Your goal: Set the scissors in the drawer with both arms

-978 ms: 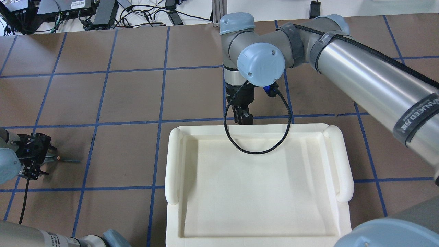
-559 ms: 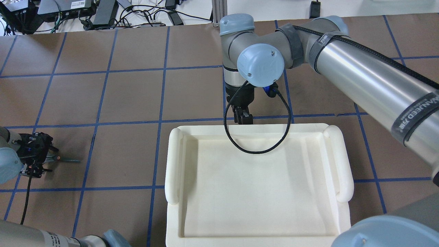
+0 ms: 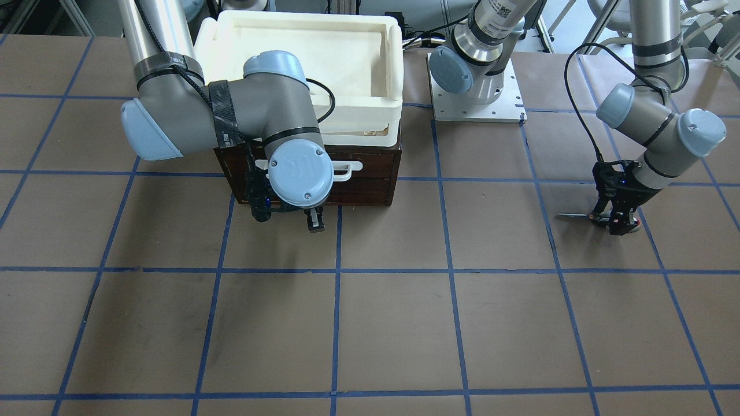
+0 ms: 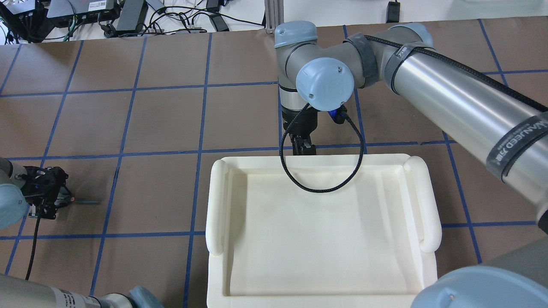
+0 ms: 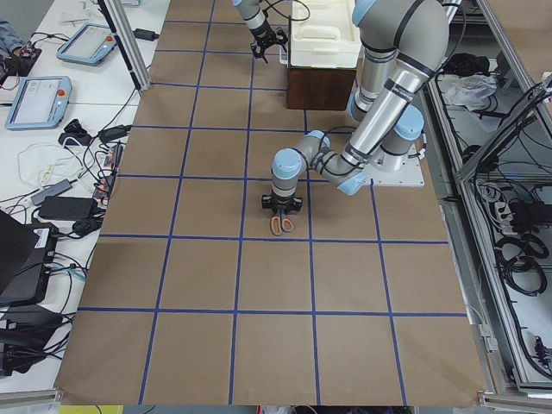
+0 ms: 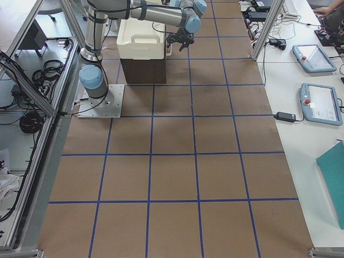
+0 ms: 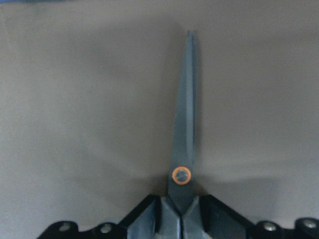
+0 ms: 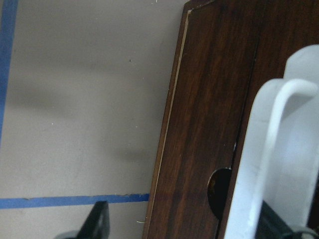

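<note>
Far out on the robot's left side of the desk (image 3: pixel 393 323), well apart from the cabinet (image 3: pixel 381 193), the scissors (image 7: pixel 184 144) sit with their slim blades together, tips pointing toward the middle. The left hand (image 7: pixel 180 209) is clamped on them just behind the orange-ringed pivot (image 7: pixel 181 175). At the cabinet front, below the cream tray (image 4: pixel 218 201), the right hand (image 4: pixel 304 148) hangs low before the dark drawer (image 3: pixel 370 164), fingers spread apart, with the white bar handle (image 8: pixel 279 149) beside one finger; whether they touch is unclear.

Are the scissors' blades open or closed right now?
Closed: the scissors show one slim blade tapering to a single tip ahead of the pivot.
</note>
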You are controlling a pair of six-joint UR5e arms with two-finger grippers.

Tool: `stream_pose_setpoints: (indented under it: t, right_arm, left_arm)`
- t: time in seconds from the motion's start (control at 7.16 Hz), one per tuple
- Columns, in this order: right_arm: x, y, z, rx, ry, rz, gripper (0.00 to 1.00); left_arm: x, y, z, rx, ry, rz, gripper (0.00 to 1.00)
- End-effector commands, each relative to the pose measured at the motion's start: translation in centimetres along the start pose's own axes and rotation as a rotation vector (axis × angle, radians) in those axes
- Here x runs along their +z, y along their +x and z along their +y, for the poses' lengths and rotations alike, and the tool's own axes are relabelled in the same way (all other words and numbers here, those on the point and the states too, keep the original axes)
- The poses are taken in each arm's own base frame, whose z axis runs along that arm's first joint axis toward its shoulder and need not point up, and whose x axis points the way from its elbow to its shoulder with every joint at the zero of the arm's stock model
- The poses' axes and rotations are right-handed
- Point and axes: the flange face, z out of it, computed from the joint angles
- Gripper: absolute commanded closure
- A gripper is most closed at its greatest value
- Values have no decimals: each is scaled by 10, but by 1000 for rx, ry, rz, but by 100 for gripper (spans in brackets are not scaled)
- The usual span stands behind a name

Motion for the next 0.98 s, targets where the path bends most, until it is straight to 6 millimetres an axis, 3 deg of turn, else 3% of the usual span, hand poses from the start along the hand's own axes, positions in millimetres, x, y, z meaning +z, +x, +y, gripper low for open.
stream_pose_setpoints:
  t: [0.0, 0.28, 0.42, 0.84]
  right_arm:
    - [0, -1, 0, -9, 1, -8, 0]
    - [-10, -10, 2, -27, -5, -108, 0]
    - [-14, -13, 2, -60, -3, -137, 0]
    - [-22, -15, -2, -127, 11, -162, 0]
  left_arm:
    - [-2, -2, -1, 10, 11, -20, 81]
    - [-2, -3, -1, 9, 9, -21, 81]
    - [-13, -7, 0, -4, -7, -39, 82]
    - [-67, -46, 0, -26, -2, -117, 85]
